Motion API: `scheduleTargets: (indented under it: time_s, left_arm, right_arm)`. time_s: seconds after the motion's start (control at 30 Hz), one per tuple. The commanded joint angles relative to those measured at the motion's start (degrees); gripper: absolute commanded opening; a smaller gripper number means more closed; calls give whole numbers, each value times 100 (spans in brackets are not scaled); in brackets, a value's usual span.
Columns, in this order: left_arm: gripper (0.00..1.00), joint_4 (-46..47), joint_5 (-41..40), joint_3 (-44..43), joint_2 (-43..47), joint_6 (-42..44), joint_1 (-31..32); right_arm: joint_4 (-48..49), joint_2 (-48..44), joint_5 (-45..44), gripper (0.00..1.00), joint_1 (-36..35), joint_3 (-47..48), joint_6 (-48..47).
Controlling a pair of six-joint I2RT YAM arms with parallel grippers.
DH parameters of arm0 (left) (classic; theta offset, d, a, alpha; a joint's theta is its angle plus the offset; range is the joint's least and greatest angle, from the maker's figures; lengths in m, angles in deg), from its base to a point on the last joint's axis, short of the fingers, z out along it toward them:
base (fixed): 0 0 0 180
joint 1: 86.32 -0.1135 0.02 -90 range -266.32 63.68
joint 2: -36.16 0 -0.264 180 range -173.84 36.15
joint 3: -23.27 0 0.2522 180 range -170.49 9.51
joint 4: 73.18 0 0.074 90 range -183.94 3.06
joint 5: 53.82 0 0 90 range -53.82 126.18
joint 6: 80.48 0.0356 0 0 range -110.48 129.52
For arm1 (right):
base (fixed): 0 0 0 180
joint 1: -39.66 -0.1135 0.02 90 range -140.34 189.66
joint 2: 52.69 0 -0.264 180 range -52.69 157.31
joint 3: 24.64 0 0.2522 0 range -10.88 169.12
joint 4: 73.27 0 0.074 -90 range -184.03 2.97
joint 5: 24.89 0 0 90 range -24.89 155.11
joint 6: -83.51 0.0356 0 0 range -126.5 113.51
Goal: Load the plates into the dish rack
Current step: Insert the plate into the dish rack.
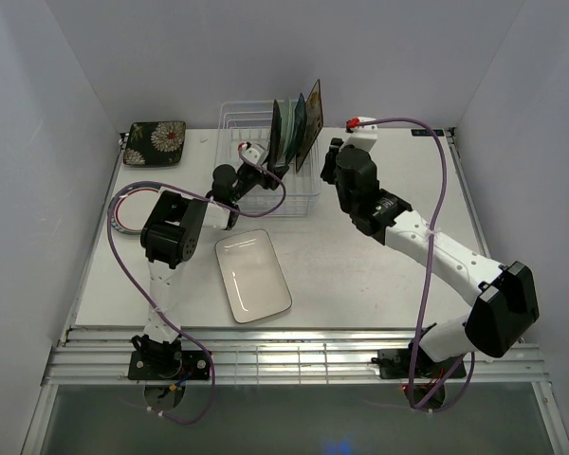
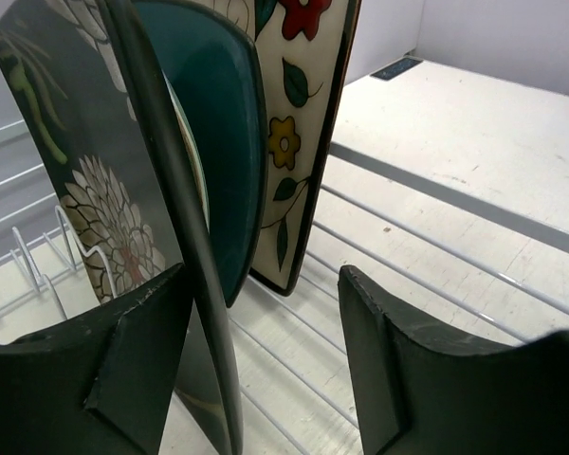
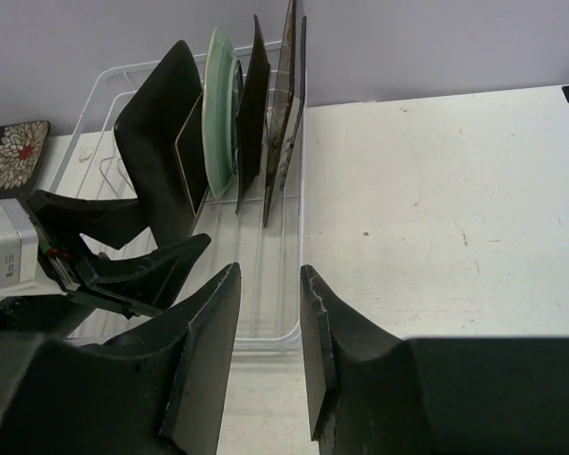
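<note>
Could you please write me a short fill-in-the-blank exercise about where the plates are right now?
1. The white rectangular plate lies flat on the ____, in front of the dish rack.
2. ____ plates stand upright in the rack.
3. The left gripper is ____, a dark floral plate edge between its fingers.
4. The other dark floral plate lies flat, far ____ of the rack.
Missing words: table, several, open, left.

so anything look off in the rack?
Nothing broken or spilled. Only oddity: the dark floral plate in the dish rack tilts away from the mint plate beside it, its edge between the fingers of the open left claw.
</note>
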Motion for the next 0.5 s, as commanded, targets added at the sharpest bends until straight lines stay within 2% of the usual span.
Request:
scheduleTargets:
  time_s: [0.0,0.23,0.47]
  left_arm:
    - [73,-528,22,-274,265,-1,-10]
    - [75,-1160,22,-906,204,-36,-116]
    - [75,-1381,31,-1180,274,-98,-151]
  right_arm:
    - [195,-232,31,38,37,-76,79]
    - [194,-259,84,38,54,-129,96]
    - [195,-303,111,38,72,-199,114]
